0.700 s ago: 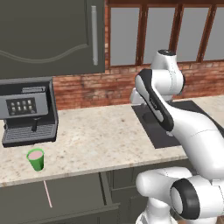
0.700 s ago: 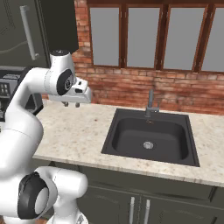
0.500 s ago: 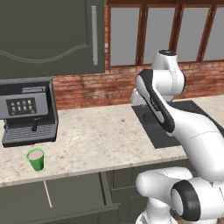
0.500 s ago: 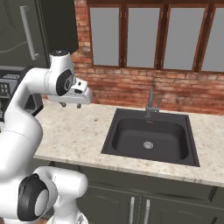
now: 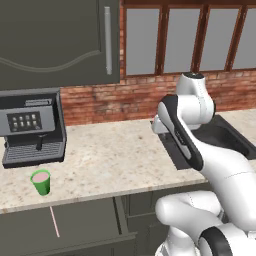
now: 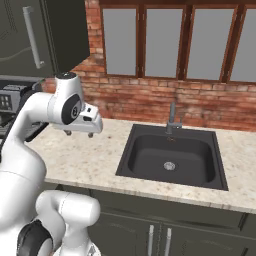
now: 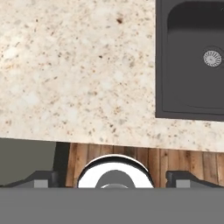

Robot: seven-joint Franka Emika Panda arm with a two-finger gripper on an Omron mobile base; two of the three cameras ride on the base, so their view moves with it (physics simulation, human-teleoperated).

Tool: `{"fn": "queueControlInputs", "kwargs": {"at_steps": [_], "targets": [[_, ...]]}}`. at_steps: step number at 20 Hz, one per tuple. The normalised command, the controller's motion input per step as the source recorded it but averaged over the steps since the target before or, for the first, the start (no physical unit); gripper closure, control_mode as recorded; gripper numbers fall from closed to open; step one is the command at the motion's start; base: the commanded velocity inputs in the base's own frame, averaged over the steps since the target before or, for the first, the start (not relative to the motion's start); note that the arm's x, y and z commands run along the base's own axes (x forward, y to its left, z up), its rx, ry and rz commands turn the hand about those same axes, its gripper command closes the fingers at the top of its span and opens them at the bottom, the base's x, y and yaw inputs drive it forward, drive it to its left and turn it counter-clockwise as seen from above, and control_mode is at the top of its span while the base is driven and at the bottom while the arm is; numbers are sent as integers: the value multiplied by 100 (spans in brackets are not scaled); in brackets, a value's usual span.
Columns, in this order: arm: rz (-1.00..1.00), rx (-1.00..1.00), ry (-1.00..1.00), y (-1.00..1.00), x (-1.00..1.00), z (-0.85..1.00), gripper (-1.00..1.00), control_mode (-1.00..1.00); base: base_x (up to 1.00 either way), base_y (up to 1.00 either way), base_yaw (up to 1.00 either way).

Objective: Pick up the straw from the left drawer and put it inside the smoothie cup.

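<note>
None of the task's steps looked done. The straw point(image 5: 54, 221), a thin pale pink stick, lay flat in the open left drawer point(image 5: 65, 225), a wide dark grey-green drawer pulled out below the front edge of the counter point(image 5: 110, 160). It pointed roughly front to back, a little off straight, with nothing touching it.

On the speckled counter just above the drawer stood the smoothie cup point(image 5: 41, 182), small, bright green and upright, with pink smoothie at its top. It stood in front of the coffee machine point(image 5: 31, 127), a dark box against the brick wall, close to it but apart.

The white robot arm was raised over the middle of the counter, well to the right of the cup and the drawer. Its gripper point(image 6: 79, 133) hung above bare stone, between the coffee machine and the black sink point(image 6: 172, 160). It held nothing. The two dark fingers point(image 7: 41, 178) stood wide apart at the bottom of the hand view, so the jaws were spread and free.

The hand camera looked straight down on the counter, with one corner of the sink and a strip of wooden floor point(image 7: 131, 159) past the counter's edge.

Everything seemed left to do: reach to the drawer, grasp the straw, lift it, and stand it in the cup.
</note>
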Motion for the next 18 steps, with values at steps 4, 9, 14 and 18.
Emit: {"fn": "queueControlInputs", "kwargs": {"at_steps": [4, 9, 14, 18], "targets": [[-2, 0, -2, 0, -28, -49, -100, -100, 0, 0, 0], [0, 0, 0, 0, -18, -49, -100, -100, 0, 0, 0], [0, 0, 0, 0, 0, 0, -100, 100, -42, 0, 0], [0, 0, 0, 0, 0, 0, -100, 100, -67, 0, 0]]}}
